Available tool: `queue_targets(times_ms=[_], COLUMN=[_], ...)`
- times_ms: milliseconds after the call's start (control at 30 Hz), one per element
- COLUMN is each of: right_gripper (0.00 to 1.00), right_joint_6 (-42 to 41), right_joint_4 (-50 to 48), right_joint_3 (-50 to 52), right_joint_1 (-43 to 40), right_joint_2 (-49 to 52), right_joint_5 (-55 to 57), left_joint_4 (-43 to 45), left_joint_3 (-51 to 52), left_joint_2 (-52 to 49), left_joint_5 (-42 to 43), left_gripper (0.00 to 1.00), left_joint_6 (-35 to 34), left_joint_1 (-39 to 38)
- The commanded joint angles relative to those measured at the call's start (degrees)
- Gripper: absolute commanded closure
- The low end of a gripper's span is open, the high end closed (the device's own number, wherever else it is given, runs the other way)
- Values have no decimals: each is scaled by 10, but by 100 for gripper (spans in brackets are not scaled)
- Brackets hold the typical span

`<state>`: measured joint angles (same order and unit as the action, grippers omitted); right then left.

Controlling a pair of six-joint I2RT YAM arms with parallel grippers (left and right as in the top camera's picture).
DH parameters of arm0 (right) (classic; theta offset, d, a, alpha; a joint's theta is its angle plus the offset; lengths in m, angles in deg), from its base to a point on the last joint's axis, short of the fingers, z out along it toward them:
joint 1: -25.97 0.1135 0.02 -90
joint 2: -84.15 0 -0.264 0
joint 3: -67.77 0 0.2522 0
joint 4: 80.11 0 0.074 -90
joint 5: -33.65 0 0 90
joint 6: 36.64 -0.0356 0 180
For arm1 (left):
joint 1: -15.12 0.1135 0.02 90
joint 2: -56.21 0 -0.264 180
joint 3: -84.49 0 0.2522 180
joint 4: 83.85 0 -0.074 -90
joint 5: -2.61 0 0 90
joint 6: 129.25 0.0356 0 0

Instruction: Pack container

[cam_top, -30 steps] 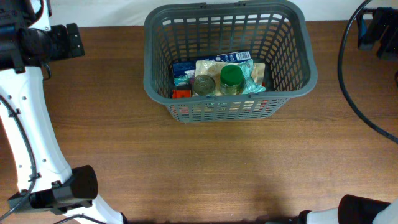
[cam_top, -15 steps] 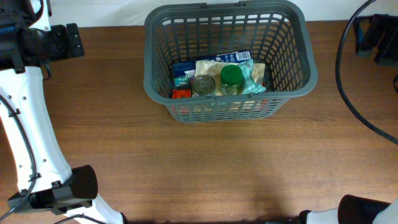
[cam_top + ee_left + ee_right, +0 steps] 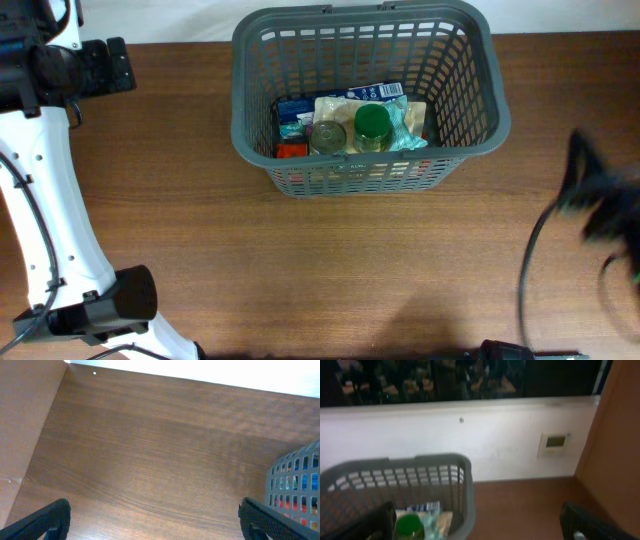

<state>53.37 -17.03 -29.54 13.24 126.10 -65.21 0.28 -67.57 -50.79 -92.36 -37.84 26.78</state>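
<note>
The dark grey basket (image 3: 495,125) stands at the back middle of the table. In it lie a green-lidded jar (image 3: 372,122), a tin can (image 3: 327,135), a tan pouch, a blue-and-white carton (image 3: 378,92) and a small red item (image 3: 291,150). My left gripper (image 3: 122,65) is open and empty at the far left, well clear of the basket; in its wrist view the fingers (image 3: 152,522) frame bare wood and the basket's corner (image 3: 295,477). My right gripper (image 3: 598,205) is a blur to the right of the basket; its wrist view shows it open (image 3: 480,522) and empty, with the basket (image 3: 465,490) at left.
A brown wall panel (image 3: 25,420) borders the table on the left. A white wall with a small switch plate (image 3: 554,442) runs behind the table, with dark windows above it. The right arm's black cable (image 3: 525,290) hangs over the right front of the table.
My right arm has swung from the far right back corner toward the front, now blurred to the right of the basket. The left arm and the basket have not moved.
</note>
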Motion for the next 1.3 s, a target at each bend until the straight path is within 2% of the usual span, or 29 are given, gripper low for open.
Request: queue_targets(times_ms=[0,133,267,467,800,1267], right_gripper=[1,1,1,1,1,1], right_joint_6=[-3,-21,-79,-85,-85,-85], right_joint_4=[-10,-50,-130,-210,-226,-230], right_joint_3=[151,331,488,641,714,760], right_joint_1=[-3,-3,31,119,131,130], right_joint_2=[-77,-181,-256,-336,-416,-418], right_joint_5=[9,0,0,10,70,74], left_joint_4=[0,0,0,0,0,0], left_joint_3=[2,2,2,2,2,2], left_joint_2=[-2,-2,-2,-2,-2,-2], left_joint_5=[2,2,2,2,2,2], left_gripper=[1,1,1,1,1,1], left_joint_6=[-8,-8,-8,-8,-8,-8], left_joint_1=[1,1,1,1,1,1])
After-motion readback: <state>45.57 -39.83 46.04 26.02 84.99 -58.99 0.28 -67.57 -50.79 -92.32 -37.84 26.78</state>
